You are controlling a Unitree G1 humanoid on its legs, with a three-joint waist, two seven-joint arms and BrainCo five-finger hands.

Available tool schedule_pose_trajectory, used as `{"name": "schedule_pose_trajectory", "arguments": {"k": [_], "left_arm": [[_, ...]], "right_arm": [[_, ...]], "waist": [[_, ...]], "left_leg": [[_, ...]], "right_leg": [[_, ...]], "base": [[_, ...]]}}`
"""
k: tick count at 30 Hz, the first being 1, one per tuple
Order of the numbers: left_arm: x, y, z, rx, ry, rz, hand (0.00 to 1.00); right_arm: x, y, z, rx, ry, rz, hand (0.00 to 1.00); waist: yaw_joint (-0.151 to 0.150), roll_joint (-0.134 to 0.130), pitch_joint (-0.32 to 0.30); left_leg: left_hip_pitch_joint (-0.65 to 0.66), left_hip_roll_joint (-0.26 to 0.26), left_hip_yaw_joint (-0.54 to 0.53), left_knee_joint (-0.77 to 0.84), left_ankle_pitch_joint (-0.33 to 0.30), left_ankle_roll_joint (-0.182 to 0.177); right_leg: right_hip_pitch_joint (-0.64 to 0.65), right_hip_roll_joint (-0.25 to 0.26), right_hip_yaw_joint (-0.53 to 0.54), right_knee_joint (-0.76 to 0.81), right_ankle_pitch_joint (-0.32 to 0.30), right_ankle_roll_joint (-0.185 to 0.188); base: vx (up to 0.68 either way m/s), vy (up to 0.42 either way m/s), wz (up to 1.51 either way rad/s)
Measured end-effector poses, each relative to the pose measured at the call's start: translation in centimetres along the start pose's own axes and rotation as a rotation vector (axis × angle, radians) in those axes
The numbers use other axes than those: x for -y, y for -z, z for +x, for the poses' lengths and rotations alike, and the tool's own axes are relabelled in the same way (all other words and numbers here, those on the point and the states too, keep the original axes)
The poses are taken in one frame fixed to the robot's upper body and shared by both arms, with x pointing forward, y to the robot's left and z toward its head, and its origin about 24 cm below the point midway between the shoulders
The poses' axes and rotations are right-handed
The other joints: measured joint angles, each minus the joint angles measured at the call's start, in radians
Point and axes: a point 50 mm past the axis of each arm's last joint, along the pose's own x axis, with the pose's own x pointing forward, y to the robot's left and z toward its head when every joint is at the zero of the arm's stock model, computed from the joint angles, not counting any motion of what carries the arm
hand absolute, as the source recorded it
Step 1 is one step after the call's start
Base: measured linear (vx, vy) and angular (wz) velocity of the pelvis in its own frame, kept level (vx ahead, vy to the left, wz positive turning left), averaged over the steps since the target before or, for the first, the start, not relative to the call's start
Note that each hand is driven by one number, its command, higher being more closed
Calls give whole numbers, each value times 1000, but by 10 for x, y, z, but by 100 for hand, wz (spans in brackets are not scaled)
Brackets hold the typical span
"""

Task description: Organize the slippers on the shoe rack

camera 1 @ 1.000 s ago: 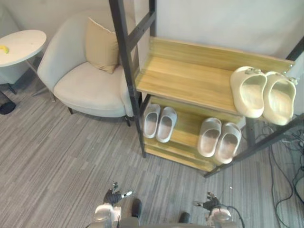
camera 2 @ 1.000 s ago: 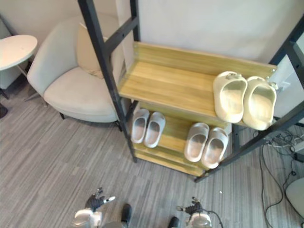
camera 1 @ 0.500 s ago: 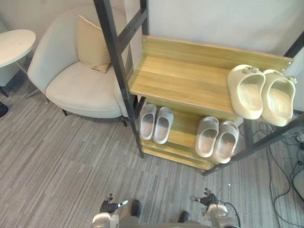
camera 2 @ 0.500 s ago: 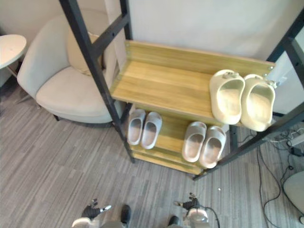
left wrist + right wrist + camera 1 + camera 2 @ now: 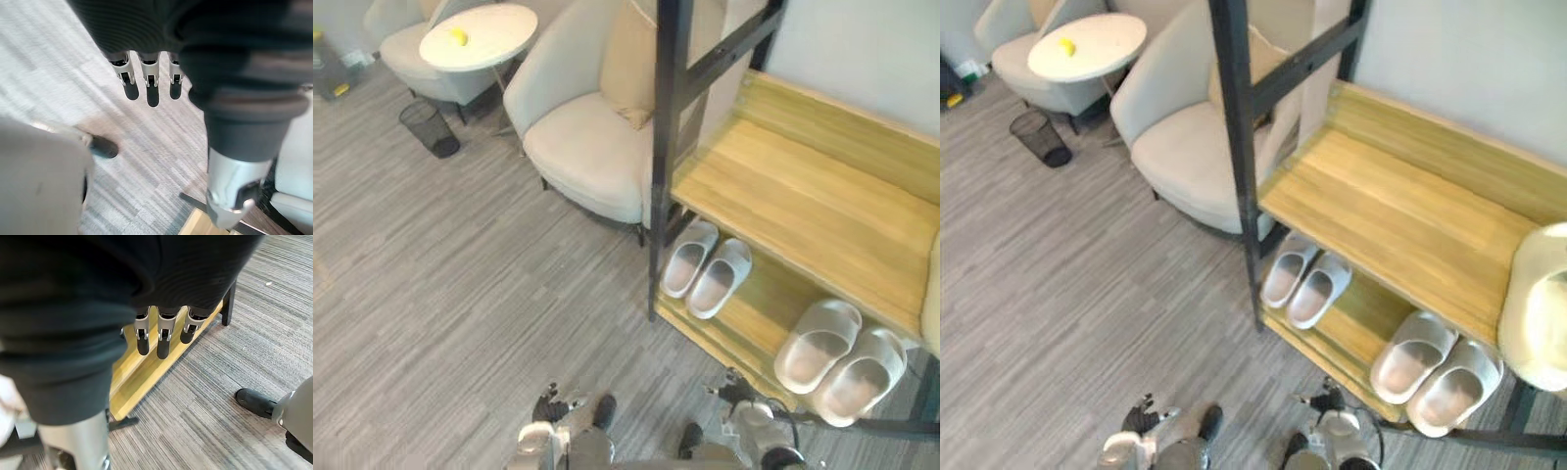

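The shoe rack (image 5: pixel 658 147) has a black frame and wooden shelves. On its low shelf (image 5: pixel 759 313) lie a white pair of slippers (image 5: pixel 709 276) on the left and a pale grey pair (image 5: pixel 838 358) on the right, toes inward. One cream slipper (image 5: pixel 1538 311) rests at the right end of the upper shelf (image 5: pixel 803 201). My left hand (image 5: pixel 551 404) and right hand (image 5: pixel 736 390) hang low over the carpet, in front of the rack. Both are open and empty, with fingers (image 5: pixel 152 83) straight. The right hand's fingers (image 5: pixel 164 335) point at the low shelf's front edge (image 5: pixel 142 377).
A pale armchair (image 5: pixel 582 147) with a beige cushion (image 5: pixel 628 59) stands against the rack's left post. Farther left are a round white table (image 5: pixel 484 37) carrying a small yellow thing (image 5: pixel 458 36), a black wire bin (image 5: pixel 429 127) and another chair (image 5: pixel 396 44). Striped grey carpet (image 5: pixel 460 294) spreads to the left.
The whole picture has swung left, so the camera moved: the rack now sits at the right and more floor shows. Slippers keep their places, but the right hand has moved.
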Motion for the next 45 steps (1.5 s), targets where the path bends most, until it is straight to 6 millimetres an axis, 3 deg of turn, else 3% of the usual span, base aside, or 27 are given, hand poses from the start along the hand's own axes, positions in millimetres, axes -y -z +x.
{"name": "schedule_pose_trajectory", "arguments": {"k": [1, 2, 3, 4, 5, 6, 7, 8, 10, 11, 13, 21, 23, 25, 26, 27, 28, 30, 31, 33, 36, 37, 38, 40, 41, 43, 45], "left_arm": [[2, -2, 0, 7, 4, -5, 0], [7, -5, -1, 25, 15, -14, 0], [7, -5, -1, 29, 17, -14, 0], [7, -9, 0, 43, 16, -18, 0], [9, -11, 1, 39, 20, -17, 0], [9, -11, 1, 40, 21, -18, 0], [10, -8, 0, 30, 23, -21, 0], [11, -8, 0, 32, 24, -22, 0], [9, -8, 1, 30, 21, -13, 0], [8, -9, 1, 30, 20, -11, 0], [4, -4, 1, 8, 11, 1, 0], [-17, 14, -1, -67, -47, 9, 0], [-19, 15, -2, -69, -53, 10, 0], [-22, 15, -1, -67, -57, 12, 0], [-23, 15, -1, -66, -61, 15, 0], [-22, 13, -1, -63, -58, 14, 0], [-21, 12, -1, -60, -56, 10, 0], [-21, 9, 0, -50, -57, 5, 0], [-22, 7, 1, -44, -58, 8, 0], [-24, 8, 1, -48, -61, 11, 0], [-31, 15, -1, -70, -84, 2, 0], [-29, 17, -2, -74, -88, -31, 0], [-28, 15, -2, -67, -93, -52, 0], [-26, 10, -2, -42, -124, -166, 0], [-26, 7, -2, -31, -130, -196, 0], [-26, 0, -2, 2, -123, -198, 0], [-25, -6, -1, 26, -115, -194, 0]], "right_arm": [[0, -3, 1, 8, 1, 1, 0], [1, -15, 3, 46, 6, 2, 0], [1, -16, 3, 51, 5, 4, 0], [0, -21, 4, 63, 3, 6, 0], [2, -28, 4, 93, 13, 12, 0], [3, -27, 4, 95, 15, 13, 0], [5, -21, 2, 84, 22, 17, 0], [8, -18, 2, 76, 32, 22, 0], [7, -6, -1, 35, 34, 45, 0], [6, -6, -1, 33, 33, 47, 0], [7, 1, -3, 15, 33, 45, 0], [-4, 6, -3, -19, 1, 44, 0], [-7, 7, -4, -25, -5, 44, 0], [-8, 7, -4, -26, -8, 45, 0], [-8, 9, -4, -31, -6, 50, 0], [-6, 9, -4, -34, -2, 53, 0], [-6, 9, -4, -34, 0, 53, 0], [-9, 10, -5, -37, -8, 54, 0], [-9, 13, -6, -44, -8, 55, 0], [-8, 22, -9, -68, -3, 57, 0], [-12, 31, -12, -100, -9, 68, 0], [-11, 31, -12, -98, -1, 85, 0], [-11, 26, -10, -86, 1, 87, 0], [-13, 9, -7, -34, -8, 80, 0], [-15, 6, -7, -16, -14, 82, 0], [-24, 1, -9, 9, -36, 96, 0], [-25, -1, -9, 14, -38, 99, 0]], "waist": [[0, -1, 0], [3, -5, 3], [1, -7, 4], [3, -12, 8], [-3, -17, 17], [-4, -17, 17], [-18, -3, 14], [-20, 3, 11], [-18, -11, 19], [-18, -14, 21], [-22, -15, 21], [-16, -26, 14], [-16, -32, 12], [-19, -48, 7], [-25, -60, 0], [-32, -64, 1], [-34, -58, 3], [-47, -43, 5], [-48, -45, 6], [-54, -55, 1], [-55, -103, -17], [-45, -77, -16], [-40, -69, -9], [-30, -43, 26], [-17, -41, 34], [3, -40, 36], [2, -44, 34]], "left_leg": [[-17, -9, 35, 0, 27, 13], [-38, -26, 116, -64, 141, 51], [-41, -26, 138, -69, 143, 54], [-55, -25, 208, -15, 87, 66], [-98, 8, 415, 255, -118, 155], [-97, 21, 450, 298, -145, 158], [-82, 76, 558, 394, -222, 154], [-79, 72, 566, 388, -235, 152], [-16, 25, 514, 218, -222, 147], [-12, 20, 512, 207, -211, 145], [37, -27, 480, 79, -142, 164], [79, -60, 485, -26, -89, 189], [96, -70, 477, -27, -95, 191], [97, -100, 437, -13, -113, 203], [87, -118, 397, 1, -126, 210], [88, -135, 338, 9, -132, 219], [93, -133, 303, 12, -129, 226], [96, -110, 190, 15, -125, 231], [105, -105, 122, 11, -126, 230], [121, -114, 47, 12, -136, 211], [83, -149, -18, 134, -225, 174], [44, -106, 55, 230, -270, 132], [16, -102, 85, 286, -285, 113], [-123, -63, 236, 632, -306, 79], [-153, -32, 291, 720, -316, 86], [-201, 85, 417, 831, -380, 133], [-247, 113, 447, 789, -405, 127]], "right_leg": [[-2, -2, -12, 1, 0, -1], [-13, -14, -38, -3, 10, -23], [-16, -24, -56, -3, 10, -30], [-23, -33, -80, -3, 5, -40], [-19, -53, -135, 27, 3, -40], [-17, -57, -147, 38, 3, -40], [-2, -60, -188, 76, -8, -29], [1, -55, -186, 87, -27, -11], [-2, -46, -160, 66, -34, -1], [-3, -46, -153, 62, -34, -1], [-5, -39, -84, 31, -12, -10], [0, -37, -41, -11, 48, 13], [15, -48, -45, 4, 33, 19], [0, -96, -60, 97, -39, 48], [-17, -108, -20, 161, -77, 55], [-31, -108, 48, 230, -89, 37], [-68, -107, 105, 319, -88, 26], [-120, -27, 237, 343, -133, 20], [-147, 7, 284, 341, -133, 24], [-160, 18, 305, 301, -127, 14], [-143, -5, 273, 192, -57, -17], [-120, 8, 225, 176, -67, -32], [-118, 12, 217, 182, -79, -37], [-51, 36, 192, 172, -110, -59], [-24, 47, 189, 167, -121, -67], [55, 63, 150, 158, -180, -64], [87, 62, 122, 134, -199, -49]], "base": [[-106, -63, 132], [-120, -4, 105], [-145, 27, 92], [-118, 31, 77], [-83, 0, 75], [-107, 36, 117], [-107, 113, 91], [-135, 130, 102], [-131, 124, 67], [-150, 113, 58], [-133, 88, 50], [-13, 63, -3], [56, 27, 12], [73, 39, 53], [104, -20, 113], [128, -35, 121], [160, -29, 133], [185, -48, 150], [161, -108, 161], [196, -183, 159], [243, -215, 118], [284, -202, 73], [237, -153, 47], [240, -148, 24], [251, -130, 0], [281, -81, 20], [346, 0, 52]]}}
